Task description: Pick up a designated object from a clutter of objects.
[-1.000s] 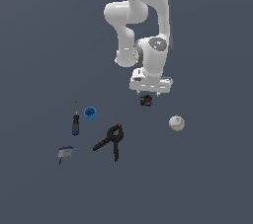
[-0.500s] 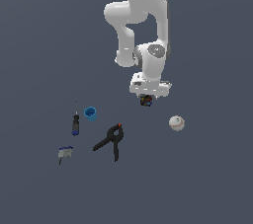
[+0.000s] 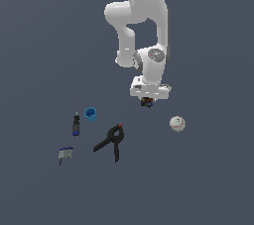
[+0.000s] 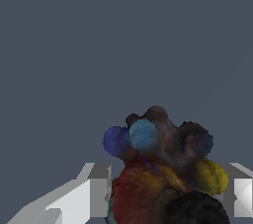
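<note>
Exterior view: we see the arm (image 3: 141,30) reaching down from the top of the frame, its gripper (image 3: 147,101) clamped on the lump (image 3: 146,102), a small dark cluster with blue, red and orange specks. The lump lies just under the white hand, still on the grey floor (image 3: 208,179).

We take the ball (image 3: 177,123) as our landmark. The lump sits above it and toward the exterior view's left, near but not touching. The clamp (image 3: 111,141) lies on the floor well to the exterior view's left of the ball and a little lower in the frame, its handles spread. The cup (image 3: 91,114) stands further to the exterior view's left of the ball, slightly higher in the frame than the clamp. Just beside the cup, on the side away from the ball, lies the screwdriver (image 3: 76,124), its thin tip pointing up the frame. The grey-blue piece (image 3: 64,154) lies farthest from the ball, below the screwdriver in the frame.

In the wrist view we see the lump (image 4: 160,168) filling the space between the two pale fingers (image 4: 94,193), one on each side and pressed against it. Its bumps show blue, dark red, yellow-orange and near-black. Behind it we see only plain grey.
</note>
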`<state>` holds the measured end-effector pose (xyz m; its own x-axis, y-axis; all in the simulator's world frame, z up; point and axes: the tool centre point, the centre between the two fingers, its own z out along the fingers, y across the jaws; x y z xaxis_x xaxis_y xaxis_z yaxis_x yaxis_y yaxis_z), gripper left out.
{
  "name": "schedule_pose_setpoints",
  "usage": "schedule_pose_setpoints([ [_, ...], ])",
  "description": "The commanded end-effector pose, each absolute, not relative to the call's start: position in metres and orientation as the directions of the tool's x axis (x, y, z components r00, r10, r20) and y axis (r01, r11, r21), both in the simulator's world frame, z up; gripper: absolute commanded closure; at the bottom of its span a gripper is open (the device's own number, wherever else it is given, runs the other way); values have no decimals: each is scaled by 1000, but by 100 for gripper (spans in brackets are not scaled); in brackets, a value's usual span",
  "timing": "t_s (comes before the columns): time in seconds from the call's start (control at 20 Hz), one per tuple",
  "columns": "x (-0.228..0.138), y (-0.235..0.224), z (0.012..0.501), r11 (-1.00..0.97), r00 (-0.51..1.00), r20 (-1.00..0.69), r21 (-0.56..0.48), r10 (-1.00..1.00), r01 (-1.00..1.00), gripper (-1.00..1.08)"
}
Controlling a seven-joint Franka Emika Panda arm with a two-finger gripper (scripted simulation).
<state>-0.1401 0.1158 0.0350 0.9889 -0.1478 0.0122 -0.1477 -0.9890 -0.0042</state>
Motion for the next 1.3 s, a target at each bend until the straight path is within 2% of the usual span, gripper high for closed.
schedule_pose_setpoints([
  [0.0, -145, 116, 30, -989, 989, 0, 0, -145, -145, 108],
  [0.7, -138, 112, 39, -989, 989, 13, -4, -148, -148, 108],
  [1.25, -114, 78, 79, -989, 989, 11, -5, -147, -147, 108],
])
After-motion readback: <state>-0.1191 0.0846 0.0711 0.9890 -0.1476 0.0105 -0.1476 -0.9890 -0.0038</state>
